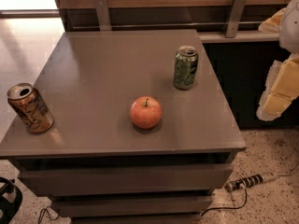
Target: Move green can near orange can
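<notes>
Grey table [117, 59] carrying three things. The green can [186, 67] stands upright near the far right edge. The orange can [30, 108] stands at the near left corner, well apart, with an apple [145, 112] between them. Your gripper [280, 90] hangs beyond the table's right side, touching nothing; it is fully open. The task looks unstarted: your next move is reaching for the green can. No label text is legible.

You see a smooth grey table top [117, 59] with a dull sheen. On it stand a glossy green metal drink can [185, 68], a glossy orange-brown metal drink can [31, 108], both silver-topped, and a round red-orange apple [145, 112] with shiny skin. The pale yellow gripper [279, 92], matt in look, hangs at the right edge beside the table.
</notes>
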Action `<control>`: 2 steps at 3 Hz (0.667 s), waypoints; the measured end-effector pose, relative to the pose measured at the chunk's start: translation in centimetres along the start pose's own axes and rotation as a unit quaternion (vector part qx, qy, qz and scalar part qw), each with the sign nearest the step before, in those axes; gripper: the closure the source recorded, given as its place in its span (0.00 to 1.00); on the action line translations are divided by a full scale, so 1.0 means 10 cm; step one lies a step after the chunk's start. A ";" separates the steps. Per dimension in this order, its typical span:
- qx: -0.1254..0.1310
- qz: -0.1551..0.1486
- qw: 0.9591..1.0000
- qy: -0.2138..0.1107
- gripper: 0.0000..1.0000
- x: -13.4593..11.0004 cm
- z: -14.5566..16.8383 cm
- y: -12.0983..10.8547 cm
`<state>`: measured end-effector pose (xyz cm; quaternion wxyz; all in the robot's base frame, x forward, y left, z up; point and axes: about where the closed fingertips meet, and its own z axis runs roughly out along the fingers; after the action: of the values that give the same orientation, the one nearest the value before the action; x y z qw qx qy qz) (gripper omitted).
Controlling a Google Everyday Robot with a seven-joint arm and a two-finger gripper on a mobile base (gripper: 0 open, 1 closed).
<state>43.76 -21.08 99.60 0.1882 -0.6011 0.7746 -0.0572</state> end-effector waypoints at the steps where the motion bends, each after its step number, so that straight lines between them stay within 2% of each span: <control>1: 0.000 0.000 1.000 0.000 0.00 0.00 0.00 0.00; 2: -0.004 0.022 0.999 -0.042 0.00 0.02 0.01 -0.15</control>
<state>45.10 -21.70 99.90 0.2193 -0.5866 0.7792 -0.0253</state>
